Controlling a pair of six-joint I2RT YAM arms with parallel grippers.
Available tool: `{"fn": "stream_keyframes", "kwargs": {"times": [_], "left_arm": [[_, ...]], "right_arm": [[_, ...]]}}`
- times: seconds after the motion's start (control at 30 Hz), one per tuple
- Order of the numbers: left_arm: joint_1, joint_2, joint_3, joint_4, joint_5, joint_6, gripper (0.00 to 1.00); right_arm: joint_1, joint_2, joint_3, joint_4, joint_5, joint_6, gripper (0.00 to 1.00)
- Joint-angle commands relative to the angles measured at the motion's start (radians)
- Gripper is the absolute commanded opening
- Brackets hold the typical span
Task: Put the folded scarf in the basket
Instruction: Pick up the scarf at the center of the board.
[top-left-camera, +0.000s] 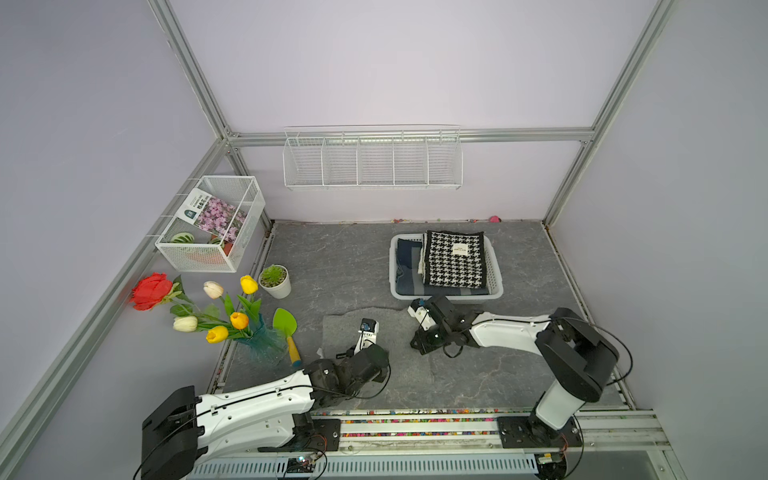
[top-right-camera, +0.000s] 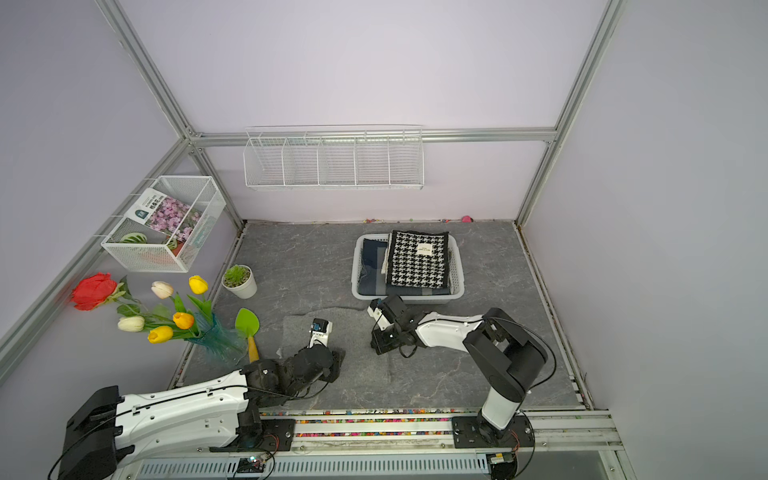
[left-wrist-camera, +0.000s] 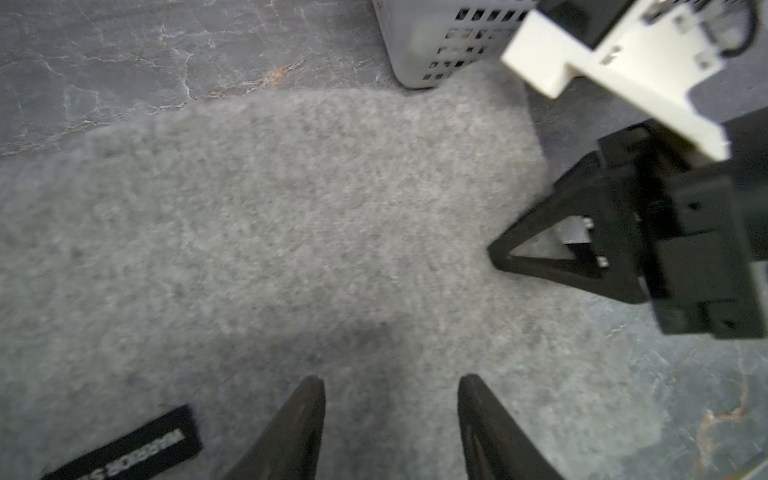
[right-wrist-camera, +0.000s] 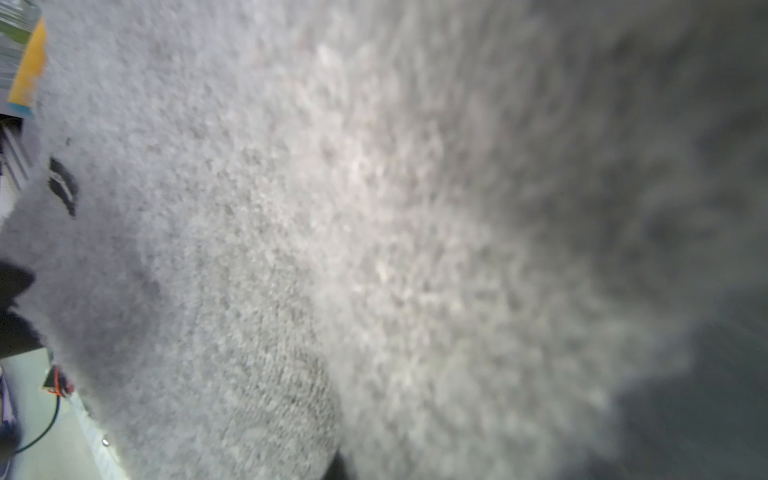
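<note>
**Right gripper closed at the grey scarf's edge, basket just beyond**

The folded grey scarf (top-left-camera: 345, 336) lies flat on the dark stone-patterned tabletop (top-left-camera: 332, 257), not yet in the basket (top-left-camera: 457, 296). In both top views it sits between the two arms. Its longer side runs across the table from one arm toward the other, and its far right corner reaches just beside the basket's near left corner. The basket holds a houndstooth scarf (top-left-camera: 453, 259) and a folded blue cloth (top-left-camera: 405, 266).

The right gripper (left-wrist-camera: 496, 249) is at the scarf's right edge with its jaws fully together and its tips down at the fabric. The right wrist view is filled with blurred grey pile, so whether a fold is pinched between the tips cannot be told for certain. The left gripper (left-wrist-camera: 390, 399) hovers over the scarf's middle, jaws about half apart and holding nothing. A black label (left-wrist-camera: 124, 449) on the scarf lies just beside it.

The relation that matters is that the basket lies beyond the scarf and toward the right arm's side, so the right arm is the nearer one. From the right jaws the scarf stretches away to the left. A lift from that one edge would likely leave the rest trailing, and the carry would be short: away from the robot and over the basket's near rim.
</note>
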Motion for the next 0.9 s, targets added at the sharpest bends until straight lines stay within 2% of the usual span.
{"fn": "stream_keyframes", "kwargs": {"times": [0.0, 0.13, 0.27, 0.37, 0.53, 0.63, 0.73, 0.87], "left_arm": [[0.041, 0.009, -0.005, 0.083, 0.004, 0.018, 0.62], [0.122, 0.004, -0.019, 0.137, 0.017, 0.054, 0.70], [0.277, -0.005, -0.059, 0.237, 0.093, 0.093, 0.75], [0.382, 0.023, -0.087, 0.301, 0.184, 0.103, 0.76], [0.442, 0.088, -0.112, 0.350, 0.129, 0.102, 0.79], [0.519, 0.155, -0.115, 0.427, 0.254, 0.106, 0.80], [0.526, 0.215, -0.121, 0.473, 0.275, 0.093, 0.80], [0.544, 0.303, -0.140, 0.591, 0.394, 0.083, 0.79]], "right_arm": [[-0.046, -0.042, -0.090, -0.097, 0.079, -0.019, 0.05], [-0.101, -0.084, -0.137, -0.115, 0.111, -0.014, 0.06], [-0.142, -0.123, -0.155, -0.135, 0.165, -0.016, 0.06], [-0.154, -0.139, -0.164, -0.133, 0.160, -0.018, 0.07], [-0.162, -0.122, -0.156, -0.131, 0.154, -0.020, 0.07], [-0.162, -0.109, -0.152, -0.131, 0.145, -0.022, 0.07], [-0.162, -0.112, -0.154, -0.130, 0.144, -0.021, 0.07], [-0.162, -0.115, -0.156, -0.125, 0.133, -0.020, 0.07]]}}
